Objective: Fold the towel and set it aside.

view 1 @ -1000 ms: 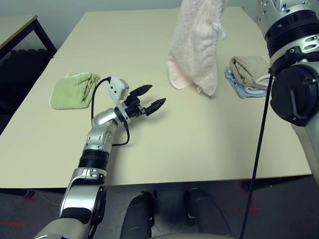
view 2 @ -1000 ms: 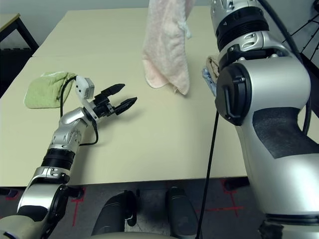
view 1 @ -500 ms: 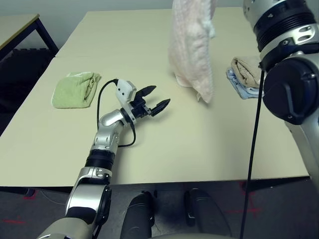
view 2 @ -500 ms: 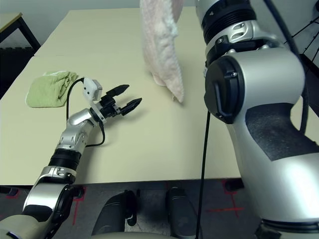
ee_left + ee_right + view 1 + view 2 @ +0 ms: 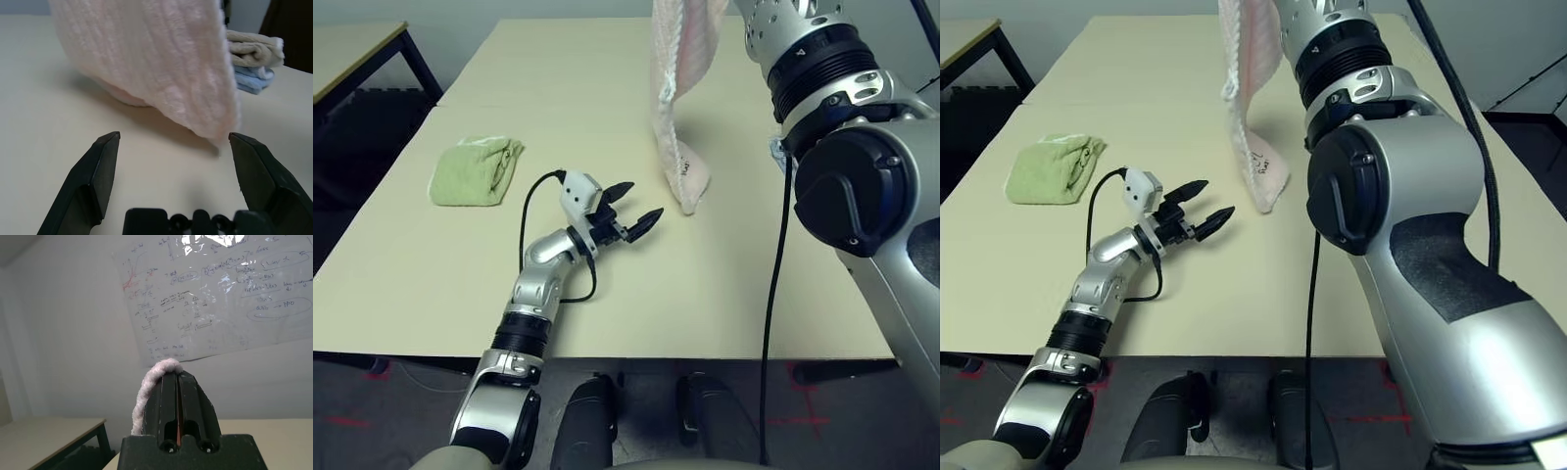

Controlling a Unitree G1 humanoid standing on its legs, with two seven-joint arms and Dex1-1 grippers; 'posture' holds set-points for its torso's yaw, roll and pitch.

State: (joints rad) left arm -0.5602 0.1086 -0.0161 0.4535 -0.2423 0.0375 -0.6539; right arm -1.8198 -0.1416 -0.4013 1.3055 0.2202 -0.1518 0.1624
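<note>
On the beige table (image 5: 431, 255) in the head view, a folded light green towel (image 5: 476, 172) lies well left of the hanging pale pink terry towel (image 5: 677, 147), whose lower end touches the table. Left gripper (image 5: 632, 207) hovers low, fingers wide, just left of it.

Left wrist view: beige and blue folded towels (image 5: 254, 58) beyond pink towel.

Right wrist view: right gripper (image 5: 177, 382) raised, pinching pink towel; whiteboard sheet (image 5: 220, 298) behind.

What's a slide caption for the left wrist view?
Open left pincer facing the hanging pink towel's lower corner above the table.
</note>
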